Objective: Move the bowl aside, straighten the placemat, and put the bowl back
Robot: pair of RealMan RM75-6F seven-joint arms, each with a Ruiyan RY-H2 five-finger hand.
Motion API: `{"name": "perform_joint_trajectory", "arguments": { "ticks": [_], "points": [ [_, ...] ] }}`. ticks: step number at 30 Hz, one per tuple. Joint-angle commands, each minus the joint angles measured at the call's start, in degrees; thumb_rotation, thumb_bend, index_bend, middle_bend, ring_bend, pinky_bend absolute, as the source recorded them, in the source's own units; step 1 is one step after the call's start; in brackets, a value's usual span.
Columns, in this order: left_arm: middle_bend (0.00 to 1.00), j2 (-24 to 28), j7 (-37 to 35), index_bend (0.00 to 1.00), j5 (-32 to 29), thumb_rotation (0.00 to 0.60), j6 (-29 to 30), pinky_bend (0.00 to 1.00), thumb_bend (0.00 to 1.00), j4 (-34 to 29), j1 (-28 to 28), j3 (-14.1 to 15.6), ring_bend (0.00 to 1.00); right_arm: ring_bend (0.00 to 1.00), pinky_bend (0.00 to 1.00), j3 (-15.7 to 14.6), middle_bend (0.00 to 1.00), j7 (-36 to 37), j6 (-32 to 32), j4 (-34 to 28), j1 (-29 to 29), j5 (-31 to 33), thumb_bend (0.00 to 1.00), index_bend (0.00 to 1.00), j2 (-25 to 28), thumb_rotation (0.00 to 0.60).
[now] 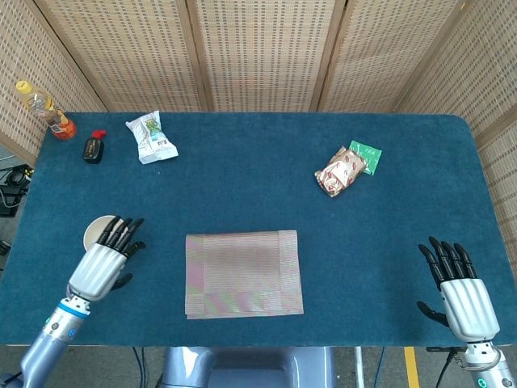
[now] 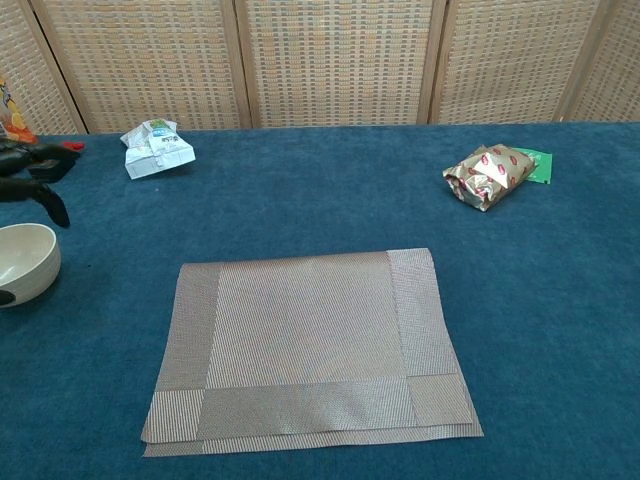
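The cream bowl (image 1: 97,229) (image 2: 24,262) stands upright on the blue cloth, left of the placemat. My left hand (image 1: 105,260) hovers over its near side with fingers spread and nothing in them; its dark fingertips (image 2: 40,168) show above the bowl in the chest view. The grey-brown woven placemat (image 1: 244,273) (image 2: 310,345) lies flat at the front centre, with nothing on it. My right hand (image 1: 462,293) hovers open at the near right corner, far from both; the chest view does not show it.
At the back left are a white-green snack bag (image 1: 151,137), a small black item with a red cap (image 1: 94,149) and a bottle (image 1: 47,108). A gold-red packet (image 1: 341,170) and a green packet (image 1: 367,152) lie at the back right. Wicker screens stand behind the table.
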Motion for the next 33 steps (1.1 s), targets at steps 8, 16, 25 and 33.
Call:
{"name": "perform_joint_trajectory", "arguments": {
  "ticks": [8, 16, 25, 33],
  "points": [
    [0.00, -11.99, 11.95, 0.41, 0.82, 0.600, -7.68, 0.00, 0.25, -1.88, -0.49, 3.94, 0.00, 0.00, 0.00, 0.02, 0.00, 1.37, 0.28, -0.12, -0.07, -0.13, 0.01, 0.00, 0.76, 0.600],
    [0.00, -15.81, 14.40, 0.42, 1.44, 0.600, -9.54, 0.00, 0.30, 0.73, 0.20, 6.29, 0.00, 0.00, 0.00, 0.08, 0.00, 1.71, 0.54, -0.20, -0.18, -0.14, 0.02, 0.00, 0.96, 0.600],
    [0.00, -15.53, 13.02, 0.42, 1.81, 0.600, -9.26, 0.00, 0.30, 2.36, 0.67, 7.12, 0.00, 0.00, 0.00, -0.05, 0.00, 1.53, 0.92, -0.25, -0.29, -0.74, 0.02, 0.00, 0.94, 0.600],
    [0.00, -15.72, 12.37, 0.47, 2.31, 0.600, -9.26, 0.00, 0.32, 3.32, 0.45, 6.90, 0.00, 0.00, 0.00, -0.17, 0.00, 0.92, 0.67, -0.25, -0.21, -0.99, 0.02, 0.00, 0.67, 0.600]
  ]
}}
